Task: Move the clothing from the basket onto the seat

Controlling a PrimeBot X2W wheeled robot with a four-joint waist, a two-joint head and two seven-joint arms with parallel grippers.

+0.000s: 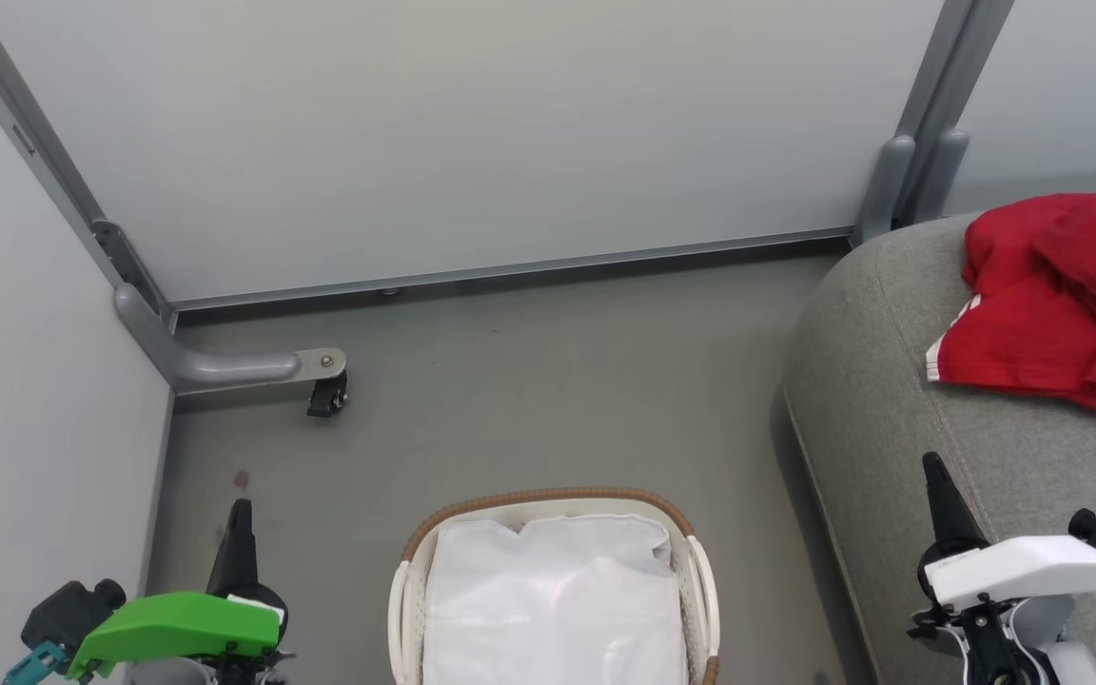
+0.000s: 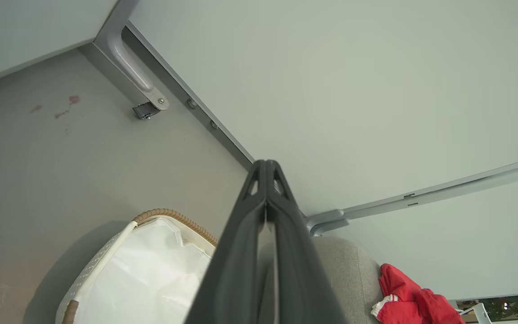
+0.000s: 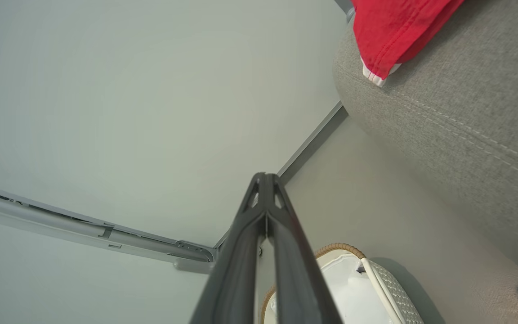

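The red clothing [image 1: 1062, 300] lies bunched on the grey seat [image 1: 890, 409] at the right, a white-striped trim at its left edge; it also appears as a red heap [image 2: 409, 303] in the left wrist view and a red fold [image 3: 391, 31] in the right wrist view. The white basket [image 1: 410, 590] with its brown woven rim stands on the floor at bottom centre, its white liner showing inside. My left gripper [image 1: 241, 514] is shut and empty at lower left, beside the basket. My right gripper [image 1: 933, 471] is shut and empty over the seat's front part.
Pale partition panels [image 1: 472, 133] close off the back and the left. A grey foot with a black caster [image 1: 327, 395] juts onto the floor at back left. A grey post [image 1: 905, 181] stands behind the seat. Grey floor [image 1: 557, 381] lies between basket, panels and seat.
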